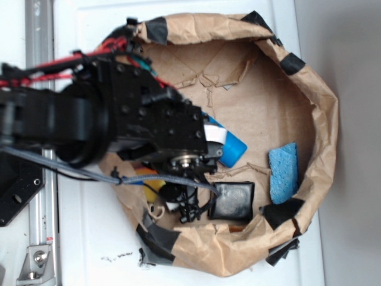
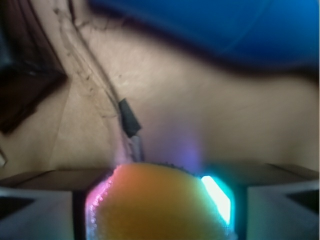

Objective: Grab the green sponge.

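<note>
- Wrist view: tool (image 2: 160, 210) pinches the green sponge (image 2: 160, 205) by its end only.
- Risk: soft foam compresses and slips free during lifting.

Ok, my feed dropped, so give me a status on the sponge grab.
Hand closed on the yellow sponge. Blue sponge and black pad sit apart. Nothing blocking.

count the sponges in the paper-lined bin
2: the blue rough sponge by the right wall, and the yellow foam sponge between the gripper fingers, mostly hidden under the arm. Others may be hidden.
</note>
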{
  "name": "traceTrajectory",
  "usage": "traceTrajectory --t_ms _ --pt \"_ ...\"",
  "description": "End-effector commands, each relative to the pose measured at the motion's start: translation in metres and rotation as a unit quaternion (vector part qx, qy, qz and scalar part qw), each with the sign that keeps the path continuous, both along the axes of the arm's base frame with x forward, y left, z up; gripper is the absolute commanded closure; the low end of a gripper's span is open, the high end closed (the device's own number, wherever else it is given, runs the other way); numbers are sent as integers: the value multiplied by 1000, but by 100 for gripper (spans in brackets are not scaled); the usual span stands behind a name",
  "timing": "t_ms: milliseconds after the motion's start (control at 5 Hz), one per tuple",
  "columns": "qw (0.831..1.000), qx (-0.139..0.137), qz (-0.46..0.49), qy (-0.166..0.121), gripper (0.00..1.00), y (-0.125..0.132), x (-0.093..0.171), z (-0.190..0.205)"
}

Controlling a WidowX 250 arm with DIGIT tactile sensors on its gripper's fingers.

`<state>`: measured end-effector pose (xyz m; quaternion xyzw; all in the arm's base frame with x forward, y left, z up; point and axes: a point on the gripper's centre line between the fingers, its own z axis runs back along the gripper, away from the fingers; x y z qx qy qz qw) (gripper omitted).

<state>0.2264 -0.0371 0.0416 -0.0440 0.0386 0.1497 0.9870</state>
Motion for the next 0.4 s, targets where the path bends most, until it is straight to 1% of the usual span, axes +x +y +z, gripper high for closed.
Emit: traceTrajectory --t_ms 0,200 --pt "991 42 -65 -113 100 33 31 76" --pt "984 76 -110 -117 100 39 48 83"
